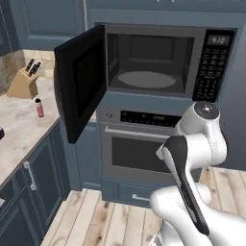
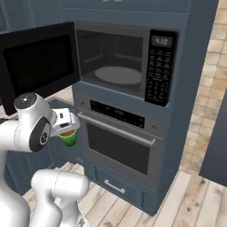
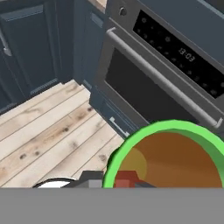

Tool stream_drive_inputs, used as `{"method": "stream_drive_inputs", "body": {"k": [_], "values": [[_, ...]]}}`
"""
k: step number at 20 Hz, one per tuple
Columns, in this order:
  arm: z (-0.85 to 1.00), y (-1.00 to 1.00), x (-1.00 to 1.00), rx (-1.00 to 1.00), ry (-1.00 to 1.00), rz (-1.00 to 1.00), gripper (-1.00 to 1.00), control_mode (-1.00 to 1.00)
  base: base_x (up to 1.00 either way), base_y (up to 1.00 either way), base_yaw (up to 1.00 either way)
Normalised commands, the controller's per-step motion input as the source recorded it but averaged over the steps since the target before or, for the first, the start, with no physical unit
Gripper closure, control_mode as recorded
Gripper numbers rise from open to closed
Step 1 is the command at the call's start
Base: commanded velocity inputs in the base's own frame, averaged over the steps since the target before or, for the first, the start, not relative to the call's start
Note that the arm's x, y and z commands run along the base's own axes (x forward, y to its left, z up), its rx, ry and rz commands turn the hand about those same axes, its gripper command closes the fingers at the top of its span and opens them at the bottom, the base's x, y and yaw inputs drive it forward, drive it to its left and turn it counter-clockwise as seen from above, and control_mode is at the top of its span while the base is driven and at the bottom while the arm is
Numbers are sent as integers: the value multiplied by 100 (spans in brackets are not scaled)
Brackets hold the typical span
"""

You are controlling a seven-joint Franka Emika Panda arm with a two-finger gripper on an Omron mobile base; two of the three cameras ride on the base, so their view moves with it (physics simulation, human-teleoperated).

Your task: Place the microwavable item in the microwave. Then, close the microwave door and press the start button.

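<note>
The green cup [image 2: 68, 137] is in the air, carried low in front of the oven [image 2: 119, 146], and the gripper [image 2: 66, 126] has its jaws clenched on the rim, the cup hanging just under the hand in the right base view. From the hand view the cup's bright rim [image 3: 170, 148] sits right up against the camera, brownish inside, with the oven's long silver bar handle [image 3: 162, 78] running across behind it and plank floor [image 3: 48, 127] below. Up above, the microwave [image 1: 158, 60] waits with its door [image 1: 79, 81] swung wide to the left, the dark cavity open and the round grey turntable [image 1: 146, 79] bare. So the carry is on, but the cup is well below the cavity and off to the door side. Here is where it could slip: a lift straight up from this spot looks likely to pass clear of that open door, but a knock there could twist the cup in a rim-only grip. Coming in too low, the cup's base could clip the cavity's lower lip or the oven's control strip [image 2: 117, 114]. The keypad panel [image 2: 158, 66] sits on the far right, a long reach for later. On the bench to the left stand a pink bottle [image 1: 39, 107] and a knife block [image 1: 24, 81], well clear.
</note>
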Motion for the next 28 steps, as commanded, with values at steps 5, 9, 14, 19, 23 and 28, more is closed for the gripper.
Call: {"method": "stream_drive_inputs", "body": {"k": [5, 9, 14, 19, 23, 28], "values": [[0, 0, 0, 0, 0, 0, 100, 100, 100, -26, 10], [0, 0, 0, 0, 0, 0, 100, 100, 66, -11, 23], [0, 0, 0, 0, 0, 0, 100, 100, 0, 2, 16], [0, 0, 0, 0, 0, 0, 100, 100, 17, 19, 2], [0, 0, 0, 0, 0, 0, 100, 100, 10, 0, 0], [0, 0, 0, 0, 0, 0, 100, 100, 0, -1, 3]]}}
